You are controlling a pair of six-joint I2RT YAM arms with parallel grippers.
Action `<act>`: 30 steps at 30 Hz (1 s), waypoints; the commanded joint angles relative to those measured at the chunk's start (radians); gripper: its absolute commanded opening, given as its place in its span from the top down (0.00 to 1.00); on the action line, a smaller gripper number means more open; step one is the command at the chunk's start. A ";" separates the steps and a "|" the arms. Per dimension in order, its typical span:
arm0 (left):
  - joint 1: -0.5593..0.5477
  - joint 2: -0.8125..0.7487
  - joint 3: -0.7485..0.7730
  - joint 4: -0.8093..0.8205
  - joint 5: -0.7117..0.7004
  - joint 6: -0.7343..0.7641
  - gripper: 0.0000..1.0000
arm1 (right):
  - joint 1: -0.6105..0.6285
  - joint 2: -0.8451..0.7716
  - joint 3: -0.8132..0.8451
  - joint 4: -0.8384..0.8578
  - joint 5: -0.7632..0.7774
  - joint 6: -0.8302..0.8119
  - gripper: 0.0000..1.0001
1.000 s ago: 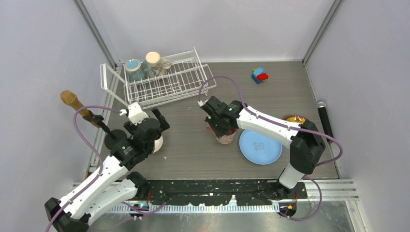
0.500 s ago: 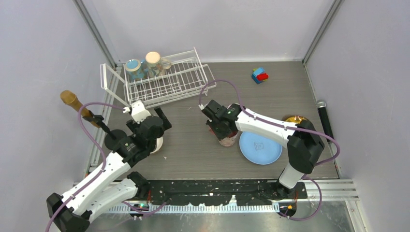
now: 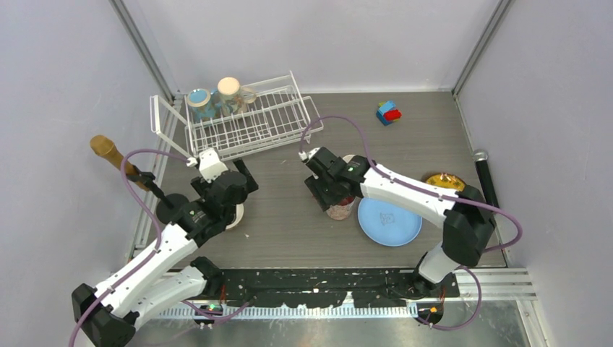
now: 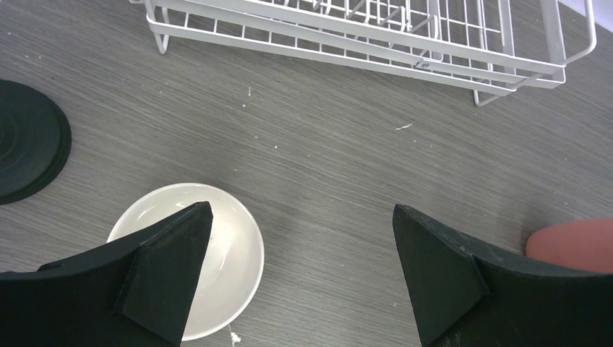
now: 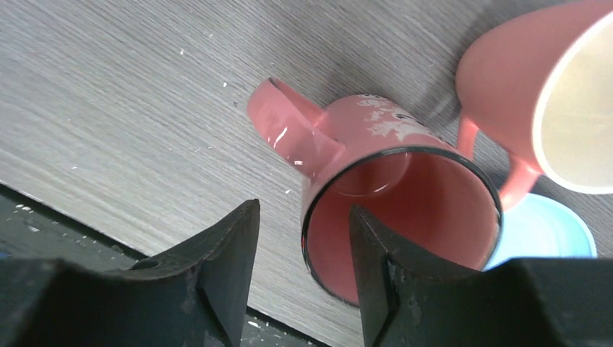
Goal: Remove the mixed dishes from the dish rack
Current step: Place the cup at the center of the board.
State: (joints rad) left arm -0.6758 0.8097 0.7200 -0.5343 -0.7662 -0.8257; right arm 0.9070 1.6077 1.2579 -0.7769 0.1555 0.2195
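Note:
The white wire dish rack [image 3: 249, 123] stands at the back left, with the teal mug [image 3: 200, 101] and the cream mug [image 3: 231, 90] at its far left end. The rack's near edge shows in the left wrist view [image 4: 376, 43]. My left gripper [image 3: 233, 181] [image 4: 301, 217] is open and empty, well above the table, near the small cream bowl [image 4: 217, 253]. My right gripper [image 3: 329, 191] [image 5: 303, 217] is open. It straddles the rim of a pink mug [image 5: 405, 210] standing on the table, with one finger inside. A second pink mug [image 5: 549, 94] stands beside it.
The light-blue plate [image 3: 390, 220] lies right of the pink mugs and the yellow plate [image 3: 444, 181] beyond it. Toy blocks [image 3: 389, 112] sit at the back right. A black microphone [image 3: 486, 177] lies along the right wall. A brown microphone [image 3: 108, 152] stands on a black base [image 4: 29, 141].
My left gripper has hardly moved. My right gripper has opened partway over the pink mug.

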 commanded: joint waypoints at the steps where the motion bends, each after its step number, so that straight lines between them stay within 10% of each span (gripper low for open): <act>1: 0.001 0.010 0.052 0.034 -0.008 0.023 0.00 | 0.004 -0.137 0.010 0.027 0.007 -0.008 0.43; 12: 0.001 0.011 0.068 0.080 -0.002 0.075 0.00 | 0.000 -0.378 -0.050 0.140 0.287 0.034 0.01; 30: 0.157 0.483 0.441 0.207 0.326 0.408 0.00 | -0.305 -0.541 -0.199 0.165 0.337 0.252 0.00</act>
State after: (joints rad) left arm -0.5926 1.1759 1.0523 -0.3943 -0.5526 -0.5201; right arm 0.6308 1.1454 1.0851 -0.6514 0.4938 0.4122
